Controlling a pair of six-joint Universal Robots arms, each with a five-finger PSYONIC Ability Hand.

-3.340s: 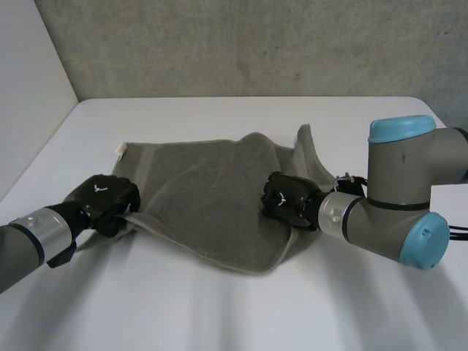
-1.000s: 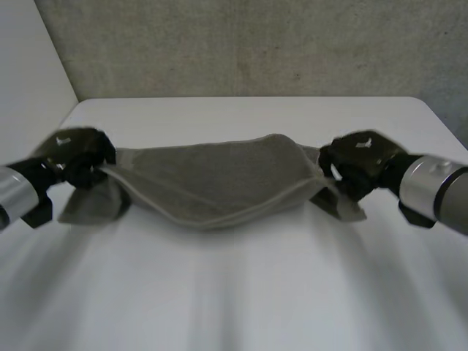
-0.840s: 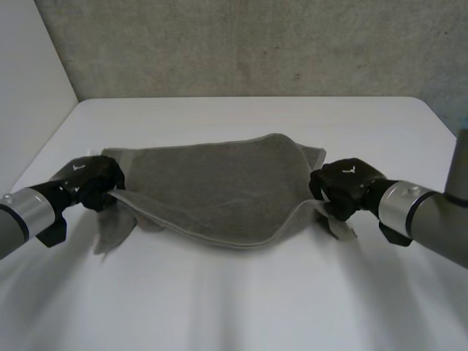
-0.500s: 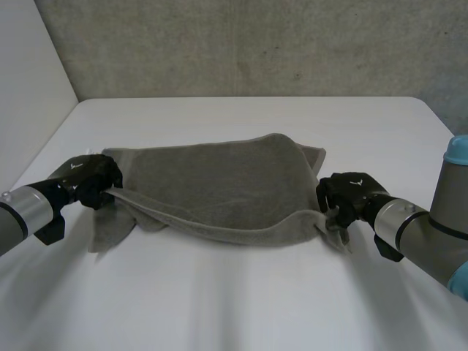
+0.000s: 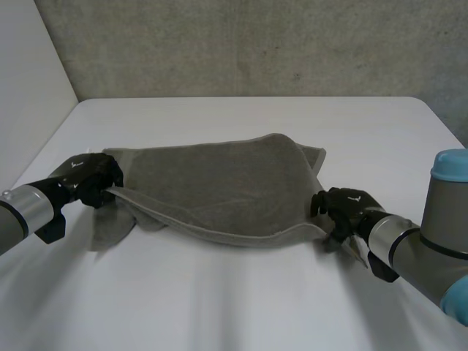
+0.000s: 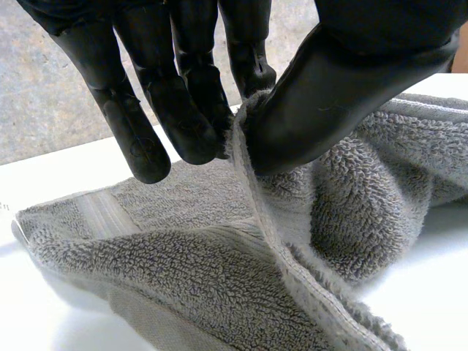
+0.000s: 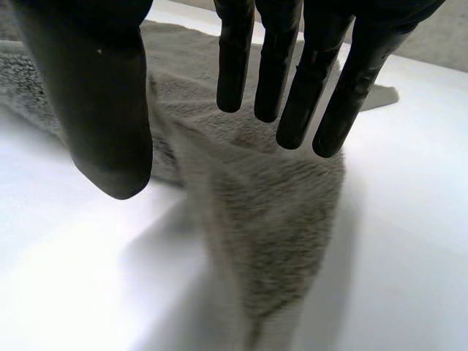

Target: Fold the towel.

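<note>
The towel [image 5: 219,183] spans the surface [image 5: 234,292] between the left hand [image 5: 91,179] at 9 o'clock and the right hand [image 5: 344,208] at 3 o'clock, leaving bare room at 6 o'clock and at 12 o'clock up to the wall [image 5: 241,44].

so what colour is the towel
The towel is plain grey, with a smoother woven band near one end; the left wrist view shows it best.

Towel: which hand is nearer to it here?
Left. The left hand pinches the towel at its left edge between thumb and fingers. The right hand is open over the right corner, fingers straight, apparently not gripping it.
</note>
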